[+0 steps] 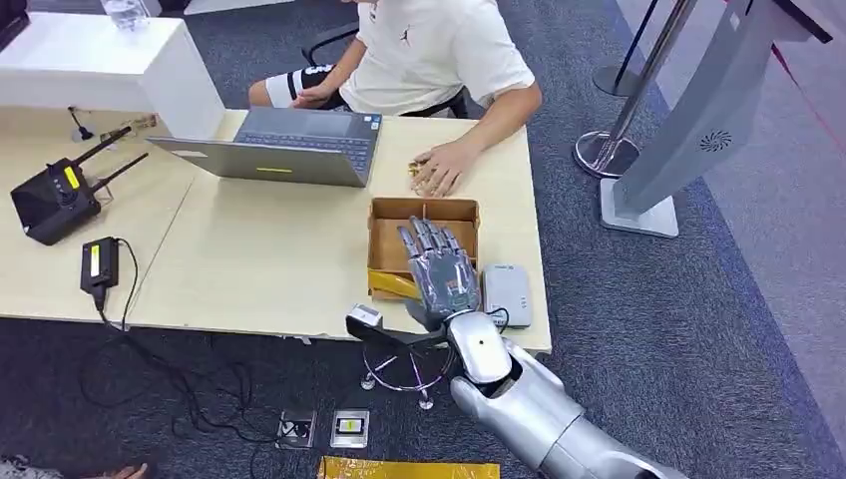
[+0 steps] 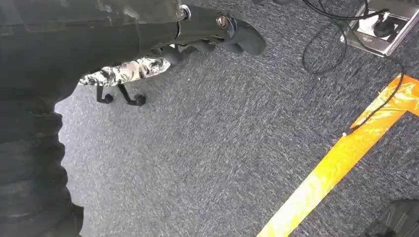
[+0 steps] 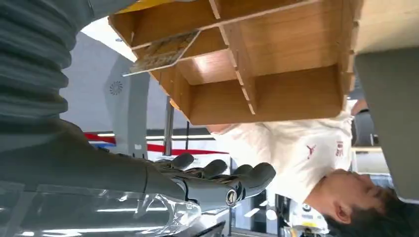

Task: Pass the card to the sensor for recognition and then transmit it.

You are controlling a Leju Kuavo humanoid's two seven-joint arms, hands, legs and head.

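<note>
Head view: the right hand [image 1: 439, 271] reaches over the wooden box [image 1: 423, 212] on the table [image 1: 269, 259], palm down, its fingers [image 1: 427, 236] stretched forward side by side with small gaps, holding nothing. The box is the landmark here. A yellow strip [image 1: 391, 283] lies at the box's near left corner, beside the hand; whether it is the card cannot be told. The grey sensor [image 1: 507, 292] lies on the table just right of the box's near end, next to the wrist. Beyond the box, a person's hand [image 1: 440, 168] rests flat on the table, and a laptop [image 1: 284, 148] stands further left of the box.

Left wrist view: the left hand [image 2: 222, 37] hangs above grey carpet [image 2: 222, 148], its dark fingers [image 2: 247, 39] open, nothing in them. An orange tape line [image 2: 336, 168] crosses the carpet.

Right wrist view: the box [image 3: 276, 64] shows its dividers. The card [image 3: 163, 52] leans tilted across the box's outer wall, partly sticking out over the rim. The right hand's fingers [image 3: 237, 180] lie extended and slightly bent, close together, well apart from the card and not touching it. A person in a white shirt [image 3: 296, 148] sits beyond the box.
</note>
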